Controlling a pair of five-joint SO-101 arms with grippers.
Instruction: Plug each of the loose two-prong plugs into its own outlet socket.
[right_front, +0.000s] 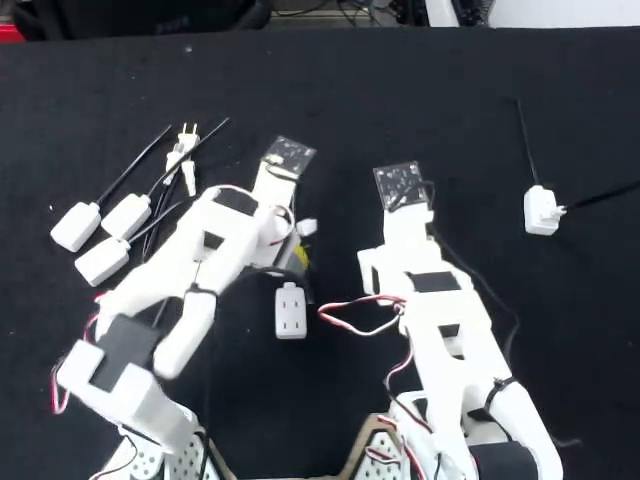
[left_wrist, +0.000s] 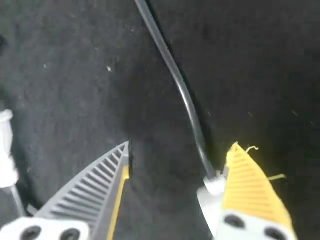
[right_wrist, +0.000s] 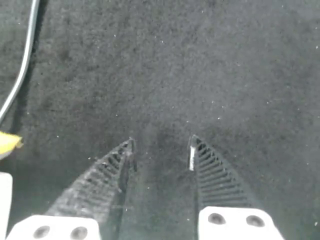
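A white outlet block (right_front: 290, 310) with two slot pairs lies between the arms. A loose two-prong plug (right_front: 186, 135) lies at the back left, and a white plug (right_front: 541, 211) on a black cord lies at the far right. My left gripper (left_wrist: 180, 150) is open just above the cloth, straddling a black cable (left_wrist: 182, 95). That cable ends in the white outlet block by the yellow finger (left_wrist: 247, 185). My right gripper (right_wrist: 161, 141) stands open over bare black cloth with nothing between its fingers.
Three white blocks (right_front: 100, 235) with black cords lie in a cluster at the left. The left arm (right_front: 215, 250) slants over the table's left half and the right arm (right_front: 430, 290) stands at centre. A black cord (right_wrist: 20, 65) runs beside the right gripper. The table (right_front: 450, 90) is covered in black cloth.
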